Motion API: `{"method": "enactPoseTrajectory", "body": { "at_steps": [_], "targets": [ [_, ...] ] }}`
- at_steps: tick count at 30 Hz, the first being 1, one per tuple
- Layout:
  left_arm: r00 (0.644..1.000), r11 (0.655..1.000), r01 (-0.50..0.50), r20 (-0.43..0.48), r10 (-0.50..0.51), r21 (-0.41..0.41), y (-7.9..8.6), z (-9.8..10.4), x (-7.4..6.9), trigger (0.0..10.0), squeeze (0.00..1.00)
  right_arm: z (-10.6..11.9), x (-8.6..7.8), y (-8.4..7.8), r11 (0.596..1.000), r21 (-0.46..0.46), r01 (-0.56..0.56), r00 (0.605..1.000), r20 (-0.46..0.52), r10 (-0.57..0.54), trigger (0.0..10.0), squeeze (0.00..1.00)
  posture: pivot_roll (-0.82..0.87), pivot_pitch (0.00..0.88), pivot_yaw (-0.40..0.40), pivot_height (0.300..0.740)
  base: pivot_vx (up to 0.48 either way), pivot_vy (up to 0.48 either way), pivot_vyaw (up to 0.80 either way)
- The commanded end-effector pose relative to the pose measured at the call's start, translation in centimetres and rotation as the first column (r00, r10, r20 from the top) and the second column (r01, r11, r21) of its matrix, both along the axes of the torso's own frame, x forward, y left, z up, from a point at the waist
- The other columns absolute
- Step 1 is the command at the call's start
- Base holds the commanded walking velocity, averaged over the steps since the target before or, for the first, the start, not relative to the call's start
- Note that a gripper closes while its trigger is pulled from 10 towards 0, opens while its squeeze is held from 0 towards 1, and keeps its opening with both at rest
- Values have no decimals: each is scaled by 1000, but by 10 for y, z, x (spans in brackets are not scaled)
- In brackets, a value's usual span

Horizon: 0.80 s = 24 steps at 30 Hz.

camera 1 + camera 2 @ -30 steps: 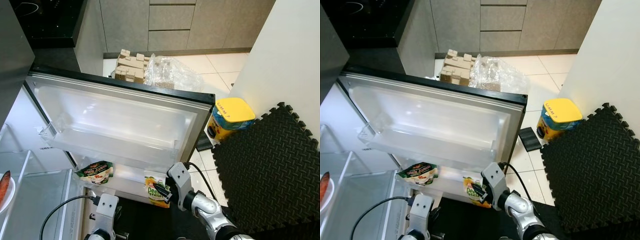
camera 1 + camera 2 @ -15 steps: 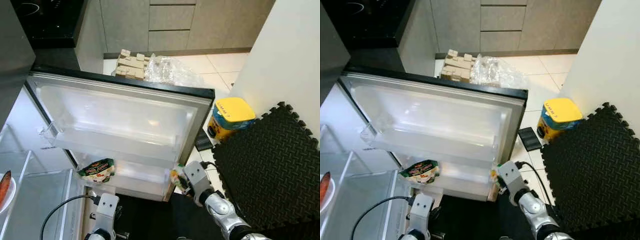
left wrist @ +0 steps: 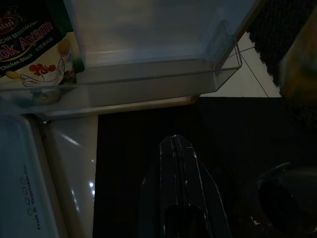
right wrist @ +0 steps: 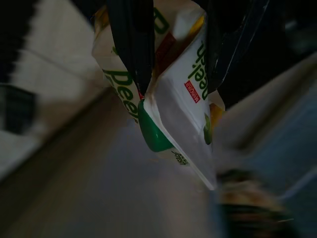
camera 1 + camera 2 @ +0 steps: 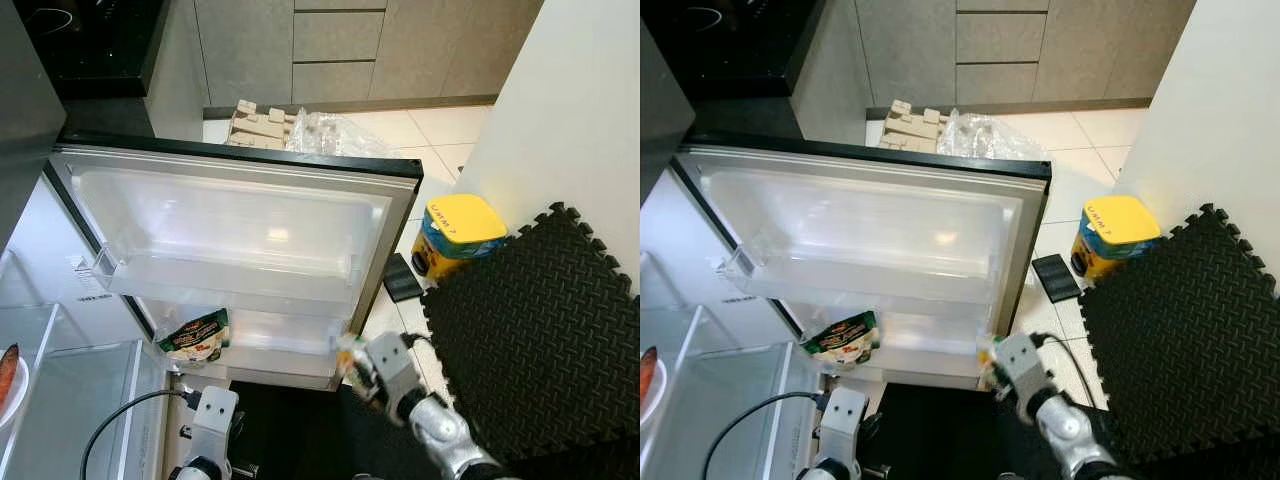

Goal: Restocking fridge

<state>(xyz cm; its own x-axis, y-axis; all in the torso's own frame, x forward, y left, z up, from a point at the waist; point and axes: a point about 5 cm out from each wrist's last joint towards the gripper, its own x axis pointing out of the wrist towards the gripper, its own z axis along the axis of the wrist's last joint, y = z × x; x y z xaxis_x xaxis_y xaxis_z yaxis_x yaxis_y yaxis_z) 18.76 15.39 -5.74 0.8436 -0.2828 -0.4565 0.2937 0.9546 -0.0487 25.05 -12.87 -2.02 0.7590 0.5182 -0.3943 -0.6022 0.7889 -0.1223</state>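
The white pouch (image 4: 173, 104), printed with green lettering and a green patch, is pinched between the two black fingers (image 4: 131, 44) of the right claw (image 5: 358, 362), which is closed on it. In the head views the right claw and pouch sit just off the lower outer corner of the open fridge door (image 5: 240, 235), beside the end of the door's lower shelf (image 5: 270, 345); the arm is blurred there, so I cannot tell whether the pouch touches the door. A dark packet of chicken stock (image 5: 195, 338) stands in that lower shelf near the hinge side. Above it the door's upper shelf (image 5: 225, 280) runs across the door.

The left claw (image 3: 176, 148) hangs low below the fridge door, over a dark mat, its fingers pressed together and holding nothing. In its wrist view the clear lower shelf and the chicken stock packet show above the fingertips.

Beyond the outer edge of the fridge door, on the tiled floor, stands a yellow-lidded tub (image 5: 460, 235), with a small dark flat object (image 5: 403, 284) between it and the door. A black foam mat (image 5: 530, 340) lies next to the tub. Behind the top edge of the fridge door are a cardboard tray (image 5: 255, 125) and crumpled clear plastic (image 5: 340, 135). On the hinge side of the door, inside the fridge, the edge of a plate (image 5: 10, 375) with something orange on it can be seen.
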Motion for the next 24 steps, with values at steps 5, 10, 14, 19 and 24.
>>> {"method": "enactPoseTrajectory", "body": {
  "at_steps": [5,10,14,19,24],
  "targets": [
    [999,1000,12,-35,-11,9,1,-5,-9,10000,0,2,0,6,999,39,-21,1000,12,21,10000,0,-114,127,-40,725,0,0,0],
    [1000,1000,9,-27,-9,5,1,-4,-7,10000,0,9,7,11,999,34,-11,998,57,9,10000,0,-113,128,-39,725,0,0,0],
    [1000,1000,9,-20,-9,3,0,-3,-5,10000,0,13,11,11,998,59,5,997,81,-10,10000,0,-111,128,-40,715,0,0,0],
    [1000,1000,10,-10,-10,2,0,-2,-3,10000,0,15,13,13,997,72,-6,997,78,0,10000,0,-110,129,-42,705,0,0,0],
    [1000,1000,10,-6,-10,2,0,-1,-2,10000,0,18,16,15,995,103,0,996,83,-9,10000,0,-109,130,-43,705,0,0,0]
  ]
}}
